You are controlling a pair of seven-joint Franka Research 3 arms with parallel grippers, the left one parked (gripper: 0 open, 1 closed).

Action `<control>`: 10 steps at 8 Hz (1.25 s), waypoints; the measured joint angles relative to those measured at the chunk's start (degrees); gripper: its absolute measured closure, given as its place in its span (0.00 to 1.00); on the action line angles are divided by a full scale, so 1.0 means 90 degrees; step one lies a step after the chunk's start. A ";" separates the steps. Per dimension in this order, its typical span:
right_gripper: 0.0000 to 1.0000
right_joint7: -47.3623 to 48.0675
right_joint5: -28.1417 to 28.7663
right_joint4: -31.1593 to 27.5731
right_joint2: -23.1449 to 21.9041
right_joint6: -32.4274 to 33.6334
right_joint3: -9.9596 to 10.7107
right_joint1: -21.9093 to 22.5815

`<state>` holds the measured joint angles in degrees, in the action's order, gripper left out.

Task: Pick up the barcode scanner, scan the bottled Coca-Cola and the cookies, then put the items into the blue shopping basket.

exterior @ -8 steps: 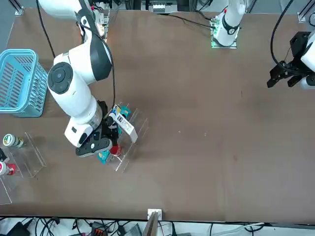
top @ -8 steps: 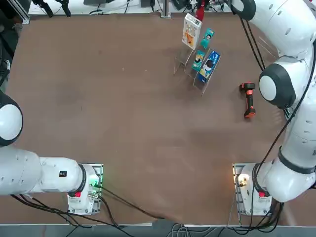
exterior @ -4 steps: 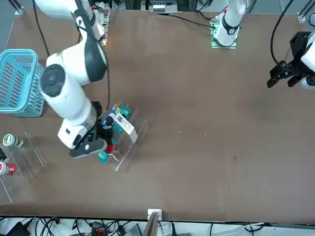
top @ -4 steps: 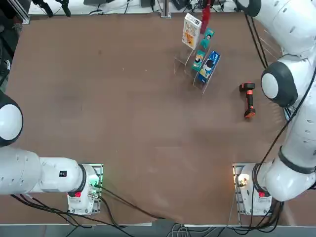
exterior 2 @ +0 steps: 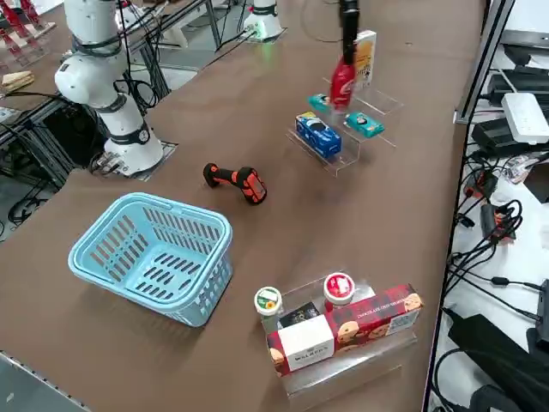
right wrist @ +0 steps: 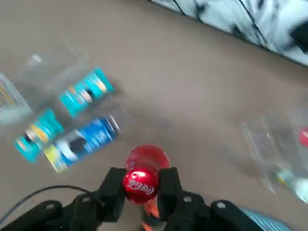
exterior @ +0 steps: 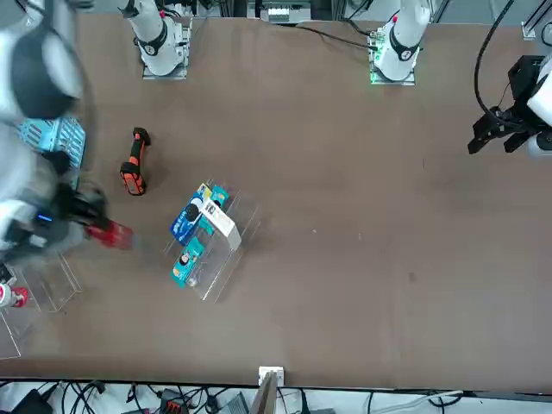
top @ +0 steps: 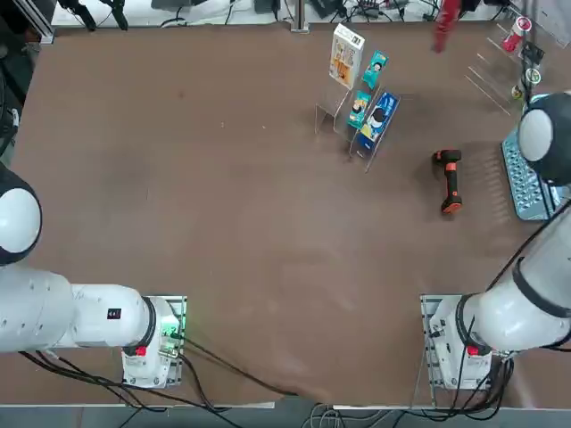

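Observation:
My right gripper (right wrist: 141, 186) is shut on the red cap of the bottled Coca-Cola (right wrist: 147, 163), which hangs upright in the air. From the side, the bottled Coca-Cola (exterior 2: 343, 84) is seen lifted near the clear rack. From overhead it is a red blur (top: 443, 22) right of the rack. The barcode scanner (top: 449, 179) lies on the table, untouched. The cookies (top: 346, 55) stand upright at the rack's far end. The blue shopping basket (exterior 2: 154, 253) sits empty beyond the scanner, at the table's right edge.
The clear rack (top: 357, 125) also holds a blue pack (top: 379, 118) and small teal packs. A second clear stand (exterior 2: 343, 343) near the far right corner carries round-capped containers and boxed goods. The table's far edge runs close behind both.
My right arm has swung from the rack toward the robot's right, carrying the bottle with it. The scanner and rack are now uncovered in the front view.

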<state>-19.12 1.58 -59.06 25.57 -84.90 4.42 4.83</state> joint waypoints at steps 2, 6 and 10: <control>0.63 -0.1251 -0.0012 -0.1084 -0.0841 0.0137 0.0016 -0.1210; 0.63 -0.4405 -0.0020 -0.4192 -0.2768 -0.1395 0.0027 -0.3682; 0.63 -0.6142 0.0463 -0.6121 -0.2897 -0.3235 0.0055 -0.5112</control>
<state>-74.40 5.75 -114.15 -0.51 -114.01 4.91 -41.18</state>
